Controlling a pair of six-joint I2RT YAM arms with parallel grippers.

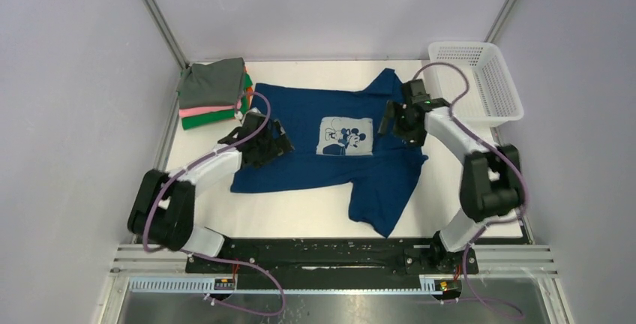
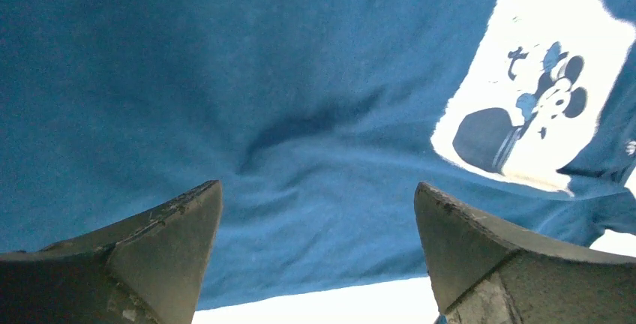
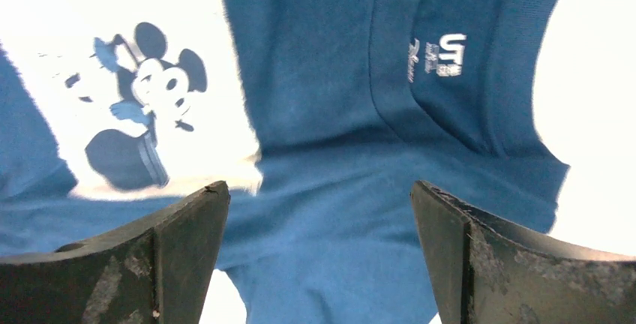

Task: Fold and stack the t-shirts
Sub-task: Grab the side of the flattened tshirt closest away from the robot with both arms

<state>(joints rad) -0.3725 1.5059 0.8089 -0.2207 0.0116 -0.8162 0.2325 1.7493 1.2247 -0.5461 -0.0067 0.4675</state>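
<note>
A dark blue t-shirt (image 1: 330,163) lies spread on the white table, its white cartoon print (image 1: 344,136) facing up and its collar toward the right. One sleeve points to the back, the other hangs toward the front. My left gripper (image 1: 276,144) hovers open over the shirt's left part, near the hem (image 2: 300,256). My right gripper (image 1: 397,118) is open over the collar (image 3: 450,76) end. Nothing sits between either pair of fingers. Folded t-shirts (image 1: 212,93), grey on top of pink and green, are stacked at the back left.
A white mesh basket (image 1: 480,80) stands at the back right corner. Grey walls and metal rails enclose the table (image 1: 300,208) on three sides. Purple cables run along both arms.
</note>
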